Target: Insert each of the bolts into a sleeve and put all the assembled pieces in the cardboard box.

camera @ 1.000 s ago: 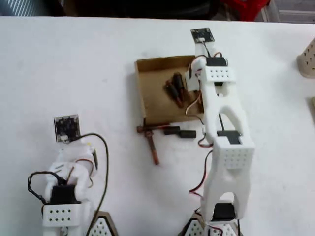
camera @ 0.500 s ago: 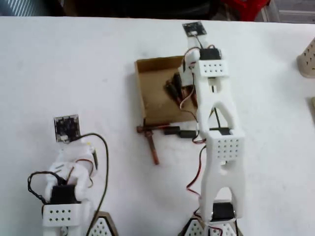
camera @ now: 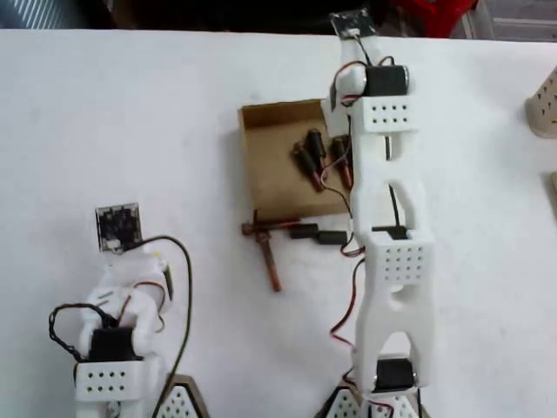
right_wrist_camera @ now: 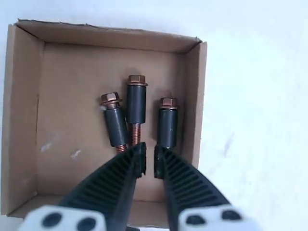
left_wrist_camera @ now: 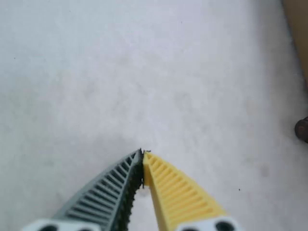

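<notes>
Three sleeved bolts [right_wrist_camera: 136, 103] side by side inside cardboard box [right_wrist_camera: 67, 96]. Two bare bolts [camera: 271, 261], two loose sleeves [camera: 305, 231] on table [camera: 130, 113] just outside box, arms' side. Right gripper [right_wrist_camera: 149, 161] above box, fingers slightly apart, empty. Left gripper [left_wrist_camera: 143, 155] well apart from box, fingers together.

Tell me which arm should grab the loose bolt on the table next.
Probably right: the right fingers hang open and empty over the box, and the bolt lies just outside it beside that arm. The left fingers are shut, farther off.
</notes>
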Controlling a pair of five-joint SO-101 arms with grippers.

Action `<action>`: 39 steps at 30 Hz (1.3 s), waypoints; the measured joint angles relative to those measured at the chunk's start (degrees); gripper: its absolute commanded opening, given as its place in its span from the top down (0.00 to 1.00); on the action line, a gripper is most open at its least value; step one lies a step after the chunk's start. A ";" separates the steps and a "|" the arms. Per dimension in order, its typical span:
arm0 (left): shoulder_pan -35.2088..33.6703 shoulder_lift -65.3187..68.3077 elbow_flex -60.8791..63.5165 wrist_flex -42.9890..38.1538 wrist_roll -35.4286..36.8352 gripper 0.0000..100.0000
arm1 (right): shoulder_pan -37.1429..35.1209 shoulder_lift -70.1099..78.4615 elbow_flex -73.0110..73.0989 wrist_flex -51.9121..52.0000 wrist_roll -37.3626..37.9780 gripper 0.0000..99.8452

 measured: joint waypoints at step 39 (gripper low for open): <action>0.00 0.00 0.00 0.00 0.00 0.98 | -11.52 -64.18 100.84 -19.08 33.23 0.97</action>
